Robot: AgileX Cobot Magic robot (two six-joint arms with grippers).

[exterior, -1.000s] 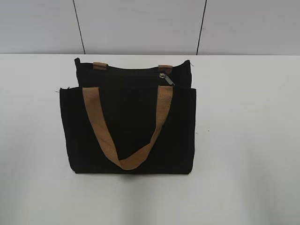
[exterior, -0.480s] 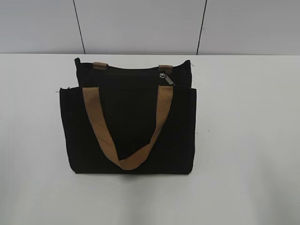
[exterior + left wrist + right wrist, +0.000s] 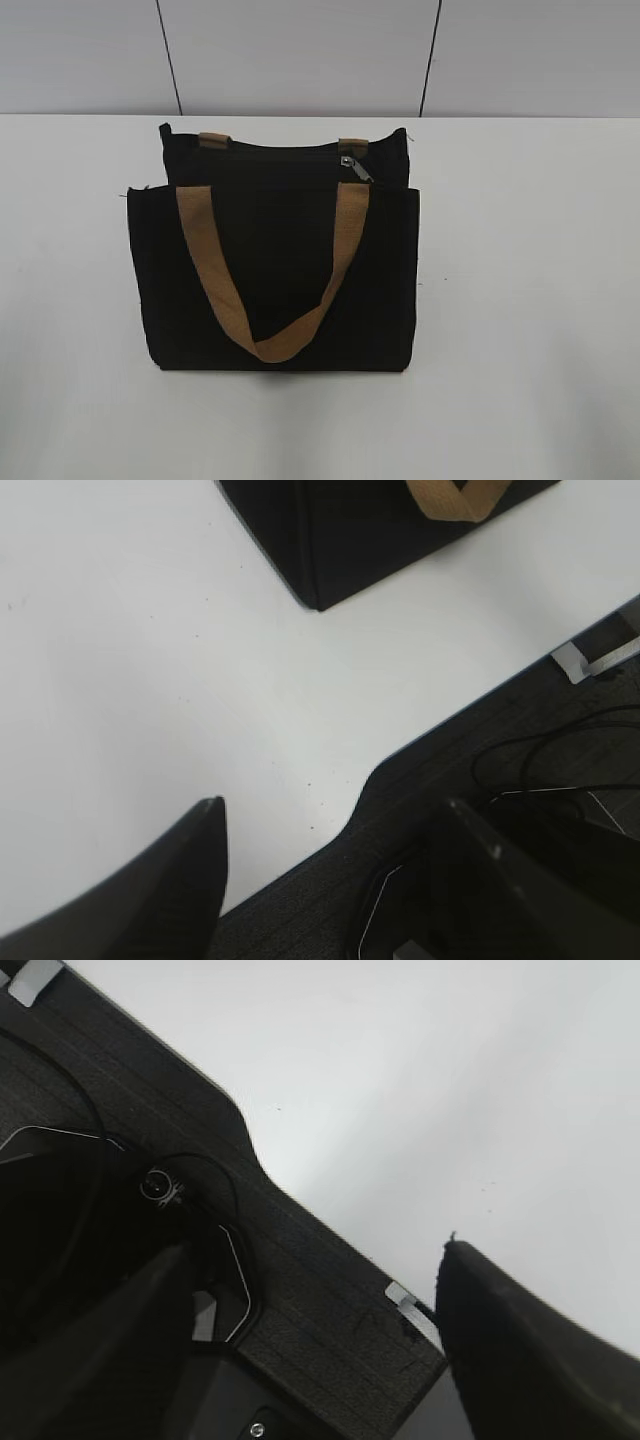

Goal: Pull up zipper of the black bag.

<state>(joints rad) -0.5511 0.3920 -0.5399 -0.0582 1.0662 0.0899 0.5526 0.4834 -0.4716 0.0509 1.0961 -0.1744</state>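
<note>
The black bag (image 3: 275, 270) lies flat on the white table (image 3: 520, 300), tan handle (image 3: 275, 340) draped over its front. The silvery zipper (image 3: 352, 167) sits on the black zip track near the bag's top right, by the right strap end. No gripper shows in the exterior view. In the left wrist view my left gripper (image 3: 330, 830) is open and empty over the table's front edge; the bag's lower corner (image 3: 320, 540) is far above it. In the right wrist view my right gripper (image 3: 315, 1270) is open and empty over the table's front edge; no bag shows there.
A grey panelled wall (image 3: 300, 55) stands behind the table. Below the table's front edge (image 3: 400, 755) are dark floor matting and cables (image 3: 540, 750). Metal brackets (image 3: 410, 1310) sit at the table edge.
</note>
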